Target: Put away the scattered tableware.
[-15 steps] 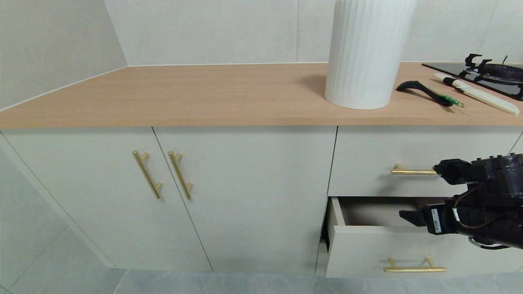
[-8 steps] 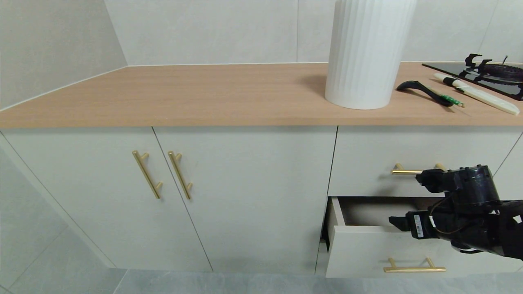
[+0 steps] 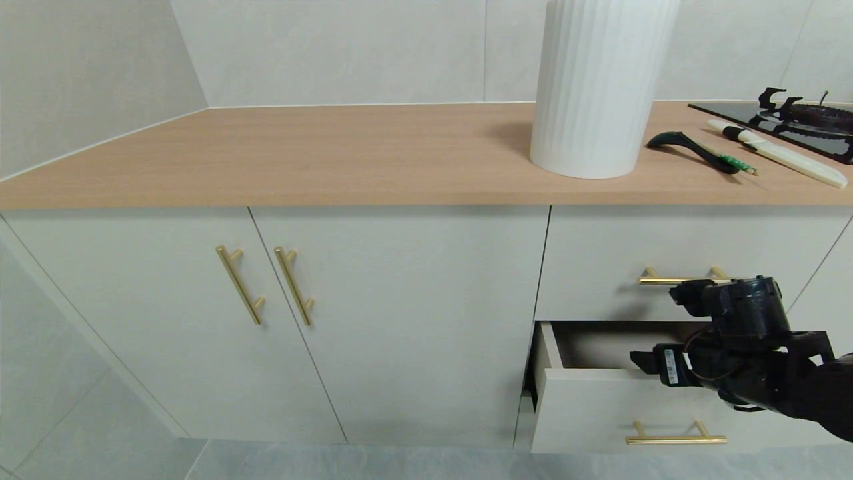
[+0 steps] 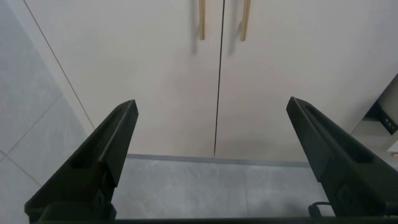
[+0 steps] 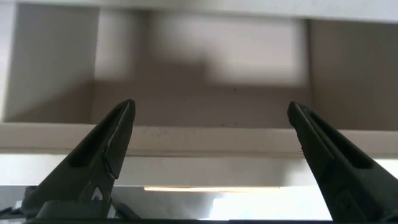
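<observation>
Tableware out on countertop (image 3: 333, 153): black spoon (image 3: 696, 151) and white knife (image 3: 776, 153) lying near each other between ribbed white vase (image 3: 595, 87) and stove (image 3: 810, 120). Lower drawer (image 3: 600, 407) pulled partly out. Right gripper (image 3: 661, 328) spread wide, empty, at drawer mouth, just below upper drawer's handle (image 3: 666, 280). Left gripper (image 4: 211, 168) likewise released, empty, facing cabinet doors (image 4: 280, 93) low near floor

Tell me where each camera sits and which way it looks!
Head view: on the robot's head, looking down at the counter and cupboard doors; the open right pincer shows before the open drawer.
Left wrist view: on the left wrist, facing the cupboard doors; the open left pincer frames them.
Right wrist view: on the right wrist, facing into the drawer; its open pincer frames it.
Shared: head and right wrist views both show the drawer.
</observation>
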Robot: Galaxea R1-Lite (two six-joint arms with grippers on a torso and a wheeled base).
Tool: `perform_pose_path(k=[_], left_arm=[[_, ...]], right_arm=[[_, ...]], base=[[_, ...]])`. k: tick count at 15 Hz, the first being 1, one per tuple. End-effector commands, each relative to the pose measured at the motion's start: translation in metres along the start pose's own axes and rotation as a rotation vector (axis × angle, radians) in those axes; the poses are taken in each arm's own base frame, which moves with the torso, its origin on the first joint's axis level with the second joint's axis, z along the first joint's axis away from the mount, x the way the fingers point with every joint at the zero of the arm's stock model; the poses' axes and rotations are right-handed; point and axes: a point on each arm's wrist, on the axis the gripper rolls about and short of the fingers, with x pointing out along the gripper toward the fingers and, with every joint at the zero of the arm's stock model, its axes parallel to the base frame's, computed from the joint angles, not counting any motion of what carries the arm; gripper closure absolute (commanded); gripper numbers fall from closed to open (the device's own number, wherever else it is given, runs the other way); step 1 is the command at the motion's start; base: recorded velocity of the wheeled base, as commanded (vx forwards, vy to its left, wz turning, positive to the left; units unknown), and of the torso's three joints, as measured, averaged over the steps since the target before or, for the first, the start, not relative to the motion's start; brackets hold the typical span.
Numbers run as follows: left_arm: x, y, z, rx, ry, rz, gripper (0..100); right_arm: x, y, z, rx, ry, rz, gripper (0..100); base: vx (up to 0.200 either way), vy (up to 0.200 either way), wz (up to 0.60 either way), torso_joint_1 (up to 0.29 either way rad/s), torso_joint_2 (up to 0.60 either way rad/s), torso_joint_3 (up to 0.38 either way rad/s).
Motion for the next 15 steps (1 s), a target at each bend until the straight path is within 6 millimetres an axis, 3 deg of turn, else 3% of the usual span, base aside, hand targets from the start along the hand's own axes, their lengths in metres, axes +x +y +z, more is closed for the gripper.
perform_pose_path(k=[1, 8, 15], left_arm=[[0.000, 0.000, 0.000, -0.001, 0.001, 0.001, 0], [0.000, 0.000, 0.000, 0.000, 0.001, 0.001, 0], [0.000, 0.000, 0.000, -0.001, 0.001, 0.001, 0]], right_arm=[[0.002, 0.000, -0.002, -0.002, 0.008, 0.000, 0], [-0.015, -0.004, -0.001, -0.013, 0.033, 0.004, 0], [-0.031, -0.010, -0.019, -0.132, 0.224, -0.009, 0]], base=[[0.000, 0.000, 0.00, 0.000, 0.00, 0.000], [0.000, 0.000, 0.00, 0.000, 0.00, 0.000], [0.000, 0.000, 0.00, 0.000, 0.00, 0.000]])
